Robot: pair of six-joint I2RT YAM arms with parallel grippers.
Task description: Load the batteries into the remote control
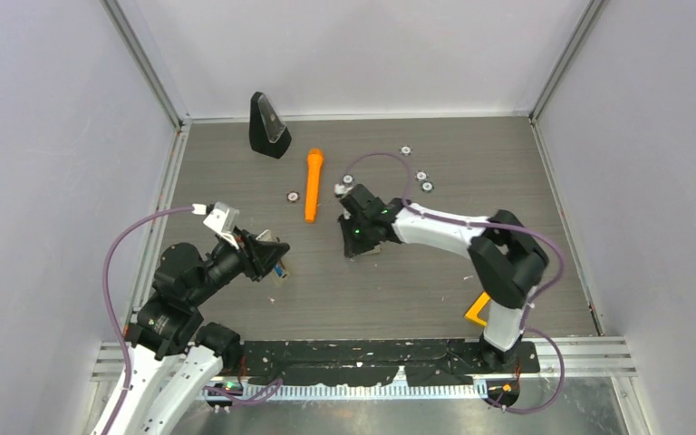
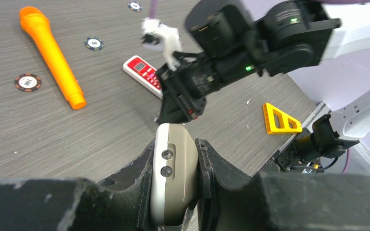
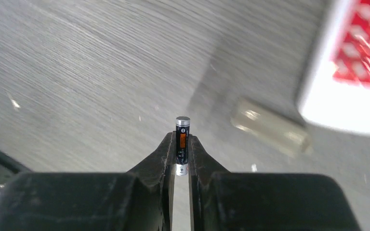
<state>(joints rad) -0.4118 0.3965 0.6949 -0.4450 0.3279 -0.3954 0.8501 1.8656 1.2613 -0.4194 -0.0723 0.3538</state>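
My left gripper is shut on a grey-and-white remote control, held on edge above the table's left side. A bit of blue shows at the remote's lower end. My right gripper is shut on one of the batteries, a thin dark one with an orange label and silvery ends, just above the tabletop. In the top view that gripper hangs at mid-table. A pale blurred battery cover lies right of it, next to a red-and-white remote.
An orange toy microphone lies behind the middle, a black wedge-shaped object stands at the back left. Small round chips are scattered at the back. A yellow triangle lies by the right arm's base.
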